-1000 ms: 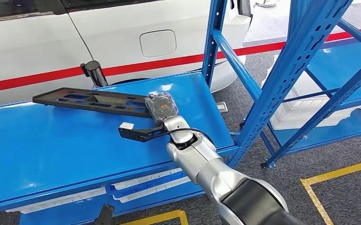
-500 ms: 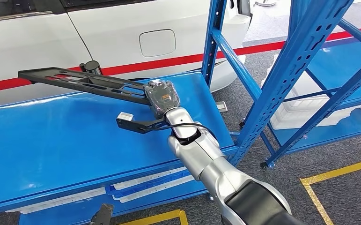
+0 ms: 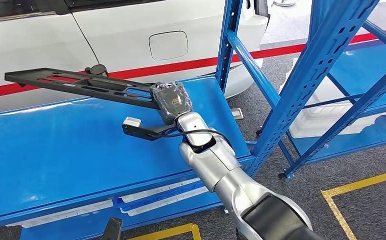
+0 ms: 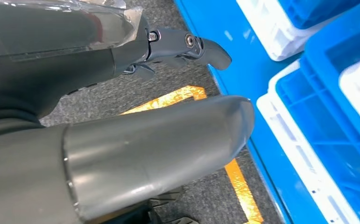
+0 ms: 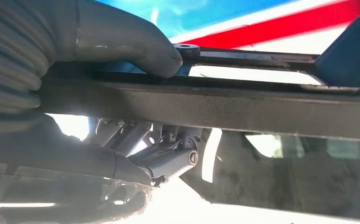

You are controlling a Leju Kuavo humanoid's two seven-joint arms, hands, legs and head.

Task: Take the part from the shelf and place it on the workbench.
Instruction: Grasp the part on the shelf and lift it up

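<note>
A glossy blue shelf board (image 3: pixel 55 160) fills the left and centre of the head view, sloping up toward the right. It is carried by a blue perforated upright (image 3: pixel 311 80) at right of centre. Grey carpet floor (image 3: pixel 366 210) fills the lower right, with yellow tape lines (image 3: pixel 361 185) on it. A white crate (image 3: pixel 321 120) sits on a lower blue shelf at right.
</note>
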